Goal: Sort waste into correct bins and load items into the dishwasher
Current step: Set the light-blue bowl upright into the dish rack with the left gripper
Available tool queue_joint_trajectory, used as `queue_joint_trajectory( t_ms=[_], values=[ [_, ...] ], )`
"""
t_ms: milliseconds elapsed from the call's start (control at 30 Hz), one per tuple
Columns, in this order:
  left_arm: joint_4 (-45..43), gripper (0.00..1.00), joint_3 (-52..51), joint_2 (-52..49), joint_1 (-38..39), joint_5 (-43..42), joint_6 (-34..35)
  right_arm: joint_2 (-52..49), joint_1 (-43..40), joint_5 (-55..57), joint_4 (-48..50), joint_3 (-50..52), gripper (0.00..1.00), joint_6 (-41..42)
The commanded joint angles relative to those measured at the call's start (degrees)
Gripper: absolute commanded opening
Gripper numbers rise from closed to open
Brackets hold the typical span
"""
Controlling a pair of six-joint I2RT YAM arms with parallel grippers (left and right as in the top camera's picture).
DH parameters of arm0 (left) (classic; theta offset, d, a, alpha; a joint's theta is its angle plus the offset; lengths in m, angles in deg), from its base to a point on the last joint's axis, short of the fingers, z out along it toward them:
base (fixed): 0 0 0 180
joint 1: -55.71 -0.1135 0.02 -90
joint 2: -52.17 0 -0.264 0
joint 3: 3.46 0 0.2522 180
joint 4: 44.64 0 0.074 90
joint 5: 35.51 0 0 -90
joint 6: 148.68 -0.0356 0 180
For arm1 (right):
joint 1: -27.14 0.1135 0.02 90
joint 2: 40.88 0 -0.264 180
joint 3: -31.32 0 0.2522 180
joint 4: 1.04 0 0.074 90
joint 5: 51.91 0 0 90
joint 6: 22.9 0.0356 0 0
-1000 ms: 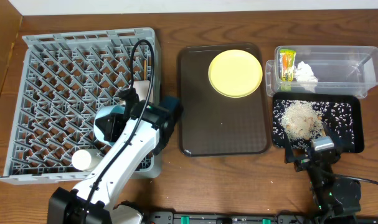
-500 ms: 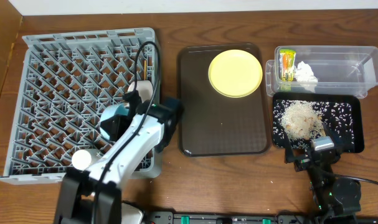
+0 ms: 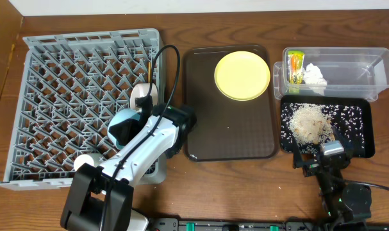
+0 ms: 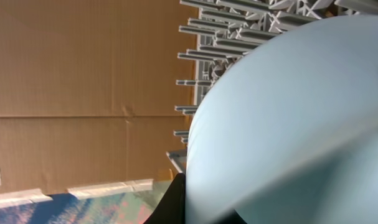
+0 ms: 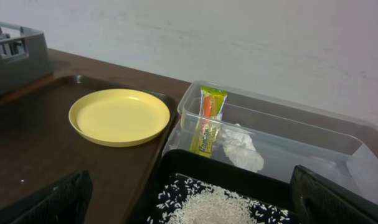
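My left gripper [image 3: 131, 120] is shut on the light blue bowl [image 3: 120, 126] and holds it tilted over the right side of the grey dish rack [image 3: 59, 70]. The bowl fills the right half of the left wrist view [image 4: 288, 124]. A white cup [image 3: 142, 92] and chopsticks [image 3: 148, 67] stand in the rack, and a white round piece [image 3: 83, 162] lies near its front. The yellow plate [image 3: 242, 75] lies on the brown tray. The wrapper [image 3: 295, 66] and tissue [image 3: 314, 75] are in the clear tub [image 3: 354, 77]. Rice [image 3: 309, 123] lies in the black tray [image 3: 364, 128]. My right gripper [image 3: 325, 154] is open and empty at that tray's front edge.
The dark brown serving tray [image 3: 229, 135] lies between the rack and the bins. In the right wrist view the plate [image 5: 119, 116], tub [image 5: 301, 134], wrapper [image 5: 207, 121] and rice [image 5: 220, 208] lie ahead of the open fingers [image 5: 195, 208]. A wall stands behind the table.
My left arm has moved slightly right with the blue bowl, its wrist still by the brown tray's left edge. The right arm has not moved.
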Motion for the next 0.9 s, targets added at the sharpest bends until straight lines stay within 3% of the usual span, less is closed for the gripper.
queue_joint_trajectory(
  t_ms=[0,67,167,233,433,667,867],
  values=[
    [1.2,0.21,0.4,-1.0,-0.3,-8.4,5.5,0.0,-0.4,0.6,-0.2,0.1,0.99,0.6],
    [1.6,0.27,0.4,-1.0,-0.3,-12.3,7.7,0.0,-0.4,0.6,-0.2,0.1,0.99,0.6],
    [4.0,0.62,1.1,-1.0,-0.3,-16.2,11.2,0.0,-0.4,0.6,-0.2,0.1,0.99,0.6],
    [6.2,0.77,2.8,-1.0,-0.3,-18.7,13.7,0.0,-0.4,0.5,-0.2,0.1,0.99,0.6],
    [7.5,0.85,9.9,0.1,-0.3,-28.9,13.8,0.0,-0.4,0.6,-0.2,0.1,0.99,0.6],
    [1.1,0.88,15.6,1.6,-0.2,-56.9,13.8,0.0,-0.4,0.6,-0.2,0.1,0.99,0.6],
    [0.7,0.89,15.6,1.6,-0.2,-49.2,13.5,0.0,-0.4,0.6,-0.2,0.1,0.99,0.6]
  ],
)
